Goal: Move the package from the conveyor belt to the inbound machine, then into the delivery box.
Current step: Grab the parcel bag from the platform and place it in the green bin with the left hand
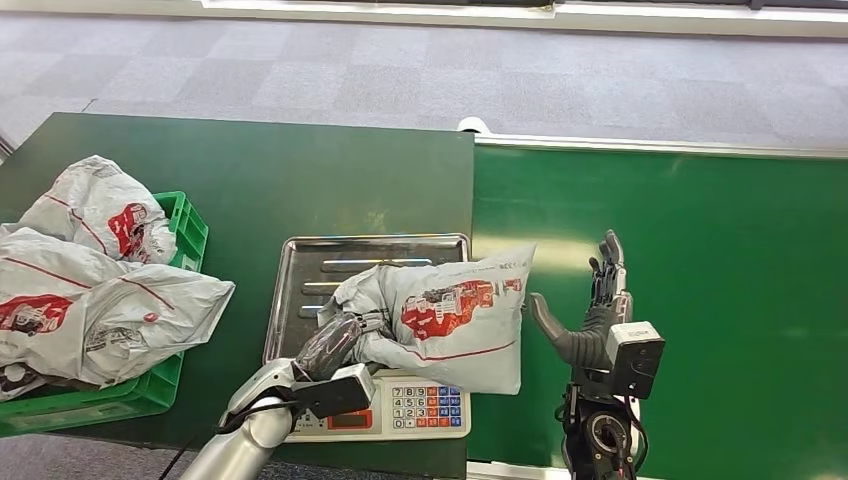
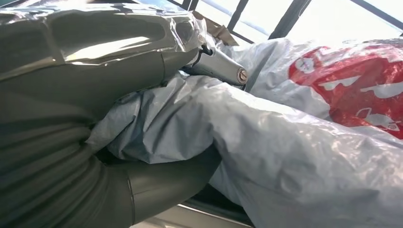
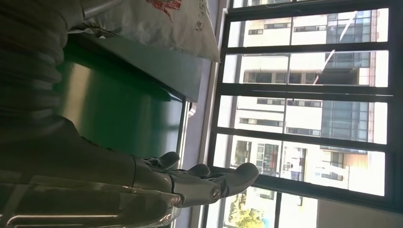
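Package (image 1: 450,320) lies on scale tray (image 1: 310,262), weighing step. Left hand (image 1: 335,345) fingers (image 2: 157,183) clamp its crumpled end. Right hand (image 1: 592,310) fingers spread, empty, over belt (image 1: 720,250). Next: lift, carry to green crate (image 1: 185,225) on counter (image 1: 290,170).

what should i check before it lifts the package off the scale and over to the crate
1. Left hand grips the package: ok, fingers wrap a bunched end.
2. Package lies on the scale tray: ok.
3. Right hand clear of package: ok, open beside it over the conveyor belt.
4. Room in the green crate: not ok, bags piled above its rim.
5. Grip firmness: cannot tell.
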